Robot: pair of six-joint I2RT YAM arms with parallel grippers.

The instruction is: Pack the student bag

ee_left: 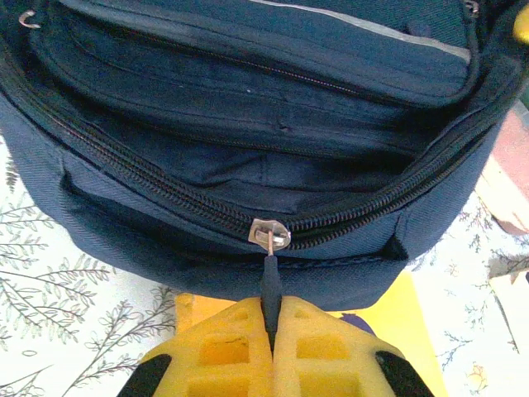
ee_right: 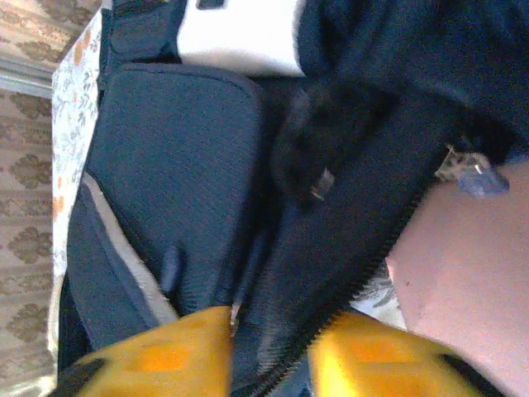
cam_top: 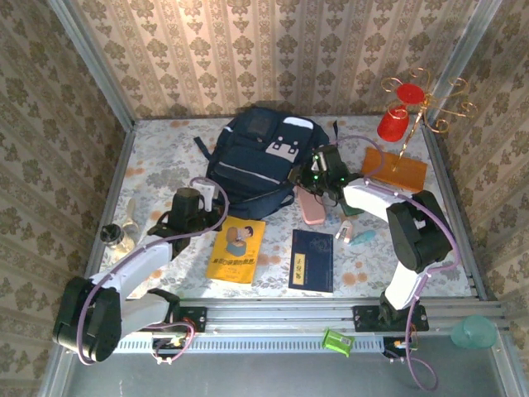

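The student bag (cam_top: 256, 161) lies far and central on the table (cam_top: 157, 157). The left gripper (ee_left: 271, 322) is clamped on the zipper pull (ee_left: 269, 277) and should draw it steadily along the teeth. The right gripper (ee_right: 269, 335) straddles the bag's right rim to brace it; whether it pinches, I cannot tell.

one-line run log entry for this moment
student bag: zip partly open | left fingers: shut on zipper pull | right fingers: astride bag's open edge, grip unclear
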